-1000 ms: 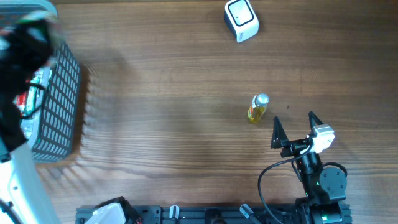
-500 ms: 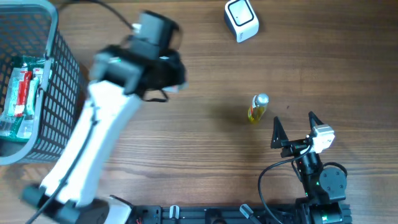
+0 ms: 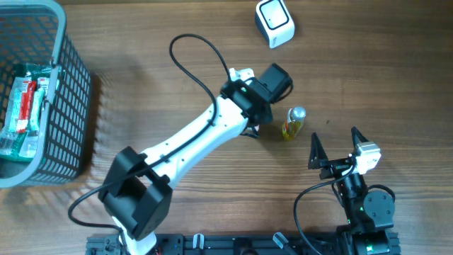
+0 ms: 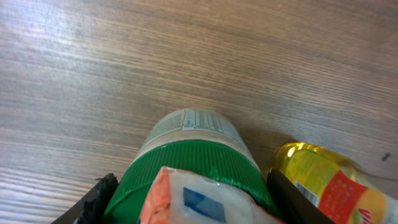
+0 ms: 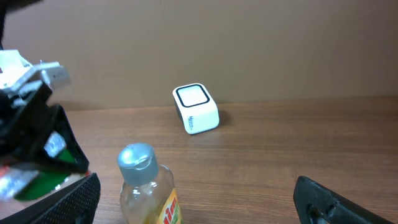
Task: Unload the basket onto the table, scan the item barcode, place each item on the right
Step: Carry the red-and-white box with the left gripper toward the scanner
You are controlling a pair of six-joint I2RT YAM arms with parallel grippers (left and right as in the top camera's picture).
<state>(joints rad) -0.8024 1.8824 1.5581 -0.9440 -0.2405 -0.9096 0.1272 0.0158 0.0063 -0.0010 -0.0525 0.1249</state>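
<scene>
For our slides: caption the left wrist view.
Left gripper holds a green-lidded jar beside a yellow bottle.

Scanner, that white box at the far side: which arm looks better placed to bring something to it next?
Left. The left hand is closed on a green-lidded jar and sits nearer the scanner. The right hand is open, empty and farther back.

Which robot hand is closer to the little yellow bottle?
Left. The left gripper holds a green-lidded jar right beside the yellow bottle; the right gripper sits open, farther off.
</scene>
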